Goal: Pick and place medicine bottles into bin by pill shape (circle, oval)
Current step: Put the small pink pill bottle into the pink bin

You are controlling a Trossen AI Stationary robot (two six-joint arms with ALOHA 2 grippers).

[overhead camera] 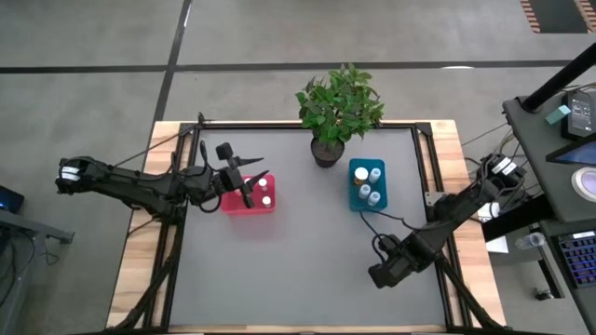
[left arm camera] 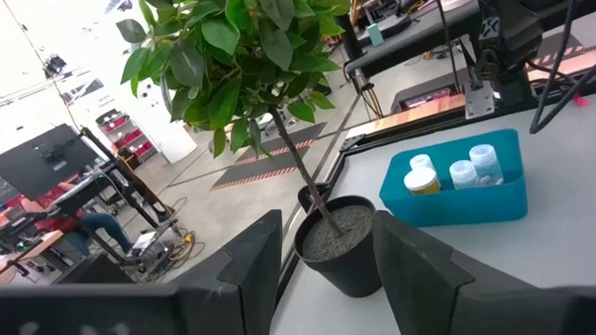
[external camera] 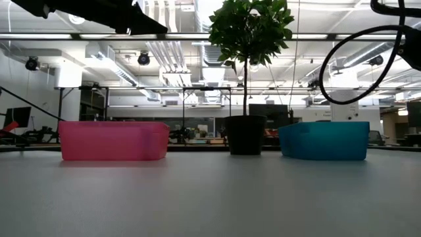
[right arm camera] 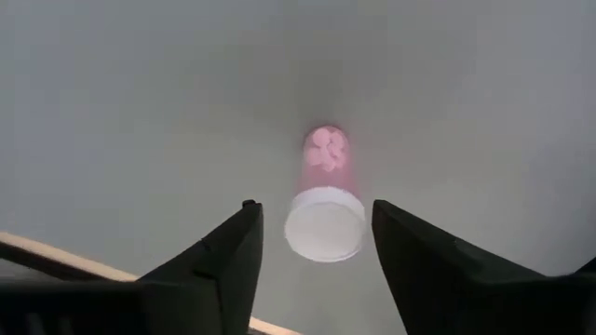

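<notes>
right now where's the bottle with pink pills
In the right wrist view the pink-pill bottle stands on the grey table, between the open right end effector's fingers.

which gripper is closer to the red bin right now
Left. The left gripper hangs directly over the red bin, fingers open. The right gripper is far off across the table, near the front edge on the teal bin's side.

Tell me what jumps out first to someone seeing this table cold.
The leafy green plant in its dark pot at the table's back edge stands out, flanked by the red bin and the teal bin, both holding white-capped bottles. The left gripper hovers open over the red bin. In the right wrist view, the right gripper hangs open over a lone bottle of pink pills standing on the grey table.
</notes>
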